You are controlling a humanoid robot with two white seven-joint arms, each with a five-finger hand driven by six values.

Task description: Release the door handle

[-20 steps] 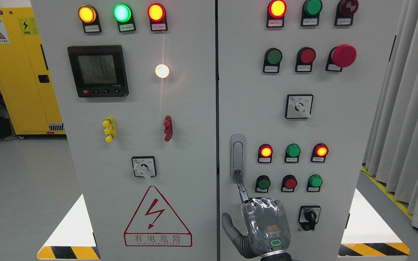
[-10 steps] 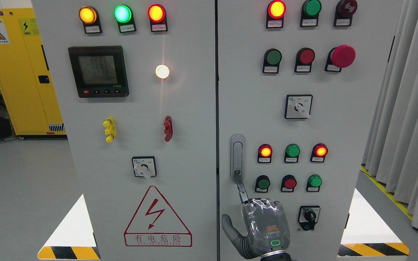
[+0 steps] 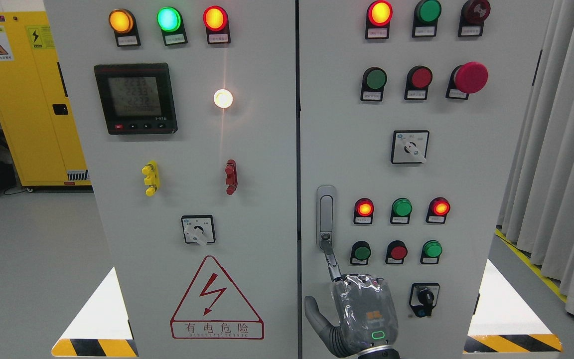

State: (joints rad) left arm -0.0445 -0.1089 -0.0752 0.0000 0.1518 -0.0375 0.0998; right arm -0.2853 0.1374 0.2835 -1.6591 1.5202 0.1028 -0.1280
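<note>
Right hand (image 3: 361, 311) below the silver vertical door handle (image 3: 325, 215), one finger (image 3: 332, 262) extended touching its lower end, nothing grasped, grey cabinet door (image 3: 466, 174) shut.

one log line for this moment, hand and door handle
right hand: below door handle, back to camera | index finger: extended up to handle's lower end | handle: not gripped | left hand: not in view

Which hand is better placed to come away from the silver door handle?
The right hand: it sits just below the door handle, reaching up to its lower end. The left hand is not in view.
</note>
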